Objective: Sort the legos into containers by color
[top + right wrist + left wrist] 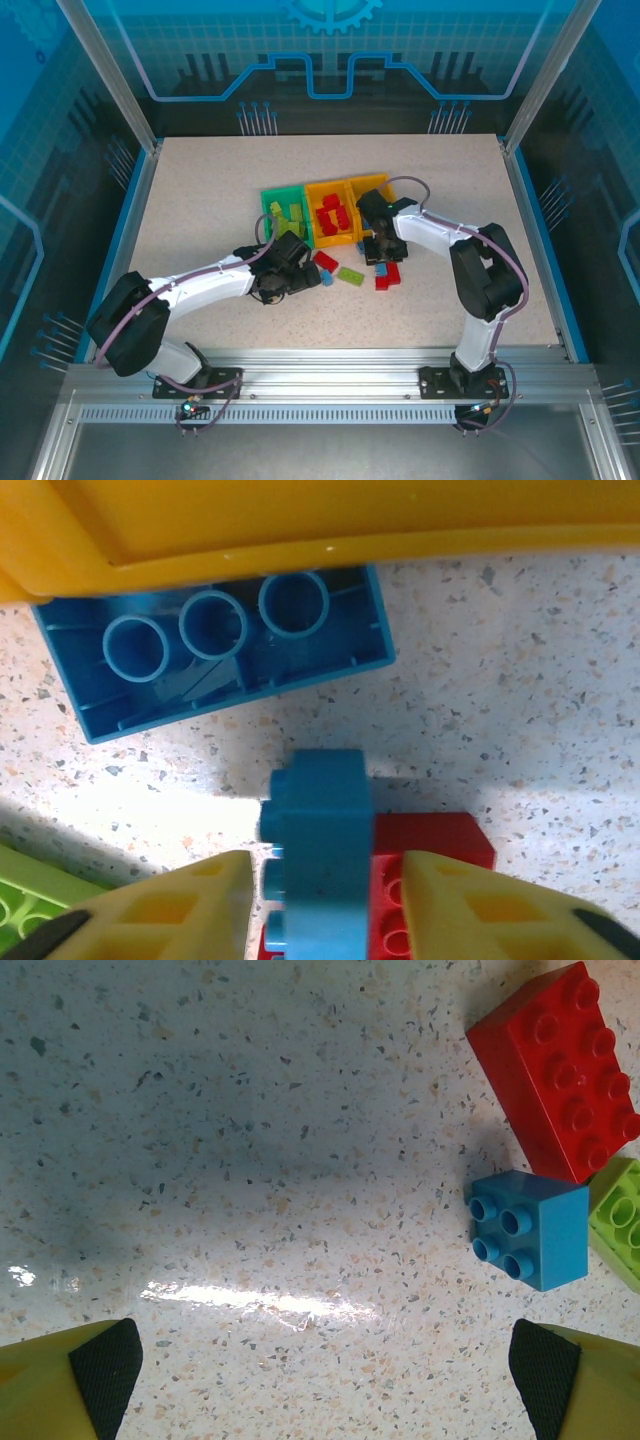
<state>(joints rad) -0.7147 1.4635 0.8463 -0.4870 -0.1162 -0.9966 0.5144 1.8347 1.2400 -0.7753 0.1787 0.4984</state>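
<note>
Three containers stand side by side at mid-table: a green one (283,188) holding lime legos, an orange one (327,184) holding red legos, and a second orange one (368,179) partly hidden by my right arm. Loose legos lie in front of them. My right gripper (381,252) (322,880) straddles a small blue lego (320,820) standing on its side over a red lego (440,840). The left finger is close to its studs and a narrow gap shows at the right finger. My left gripper (297,275) (325,1370) is wide open over bare table, left of a blue lego (530,1225).
An upturned blue brick (220,650) lies against the orange bin wall (300,530). A lime brick (30,890) is at the lower left. Near the left gripper lie a red brick (560,1070) and a lime brick (620,1215). Glass walls surround the table.
</note>
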